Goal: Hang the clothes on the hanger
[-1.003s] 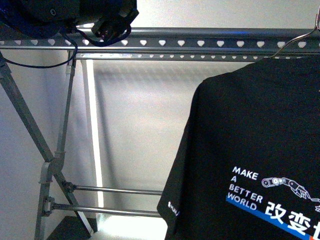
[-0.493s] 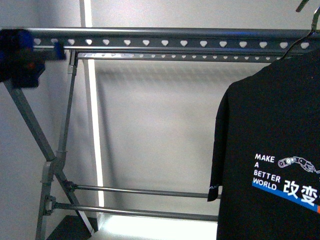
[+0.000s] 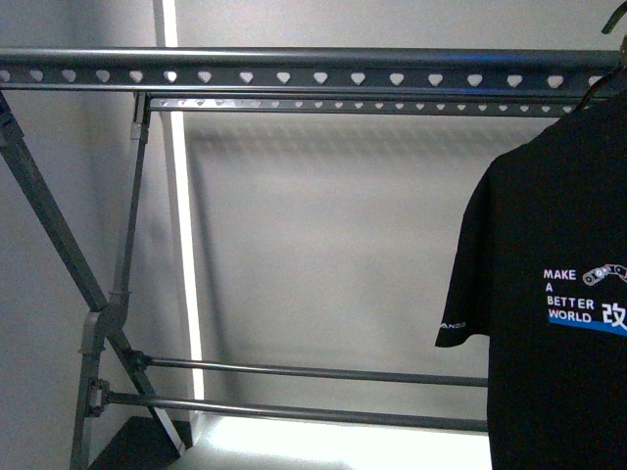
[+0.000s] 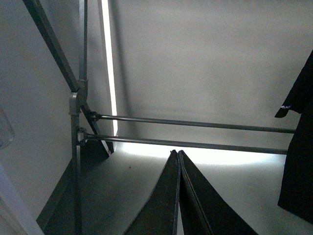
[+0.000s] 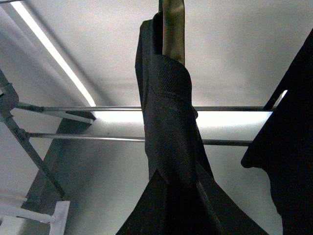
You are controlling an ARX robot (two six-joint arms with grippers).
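Note:
The black printed T-shirt hangs at the far right of the front view, on a thin wire hanger whose hook is cut off by the frame edge. Its white "MAKE A BETTER WORLD" print shows. The grey metal rack's top rail with heart-shaped holes runs across the top. My right gripper is shut on a bunched fold of the black T-shirt. My left gripper is shut and empty, in front of the rack's lower bars. Neither gripper shows in the front view.
The rack's slanted crossed legs stand at the left. Two thin lower bars run across below. A bright vertical light strip is on the wall behind. The shirt's sleeve shows at the edge of the left wrist view.
The T-shirt has moved to the right in the front view. The left arm, seen near the top rail's left end earlier, has left the front view.

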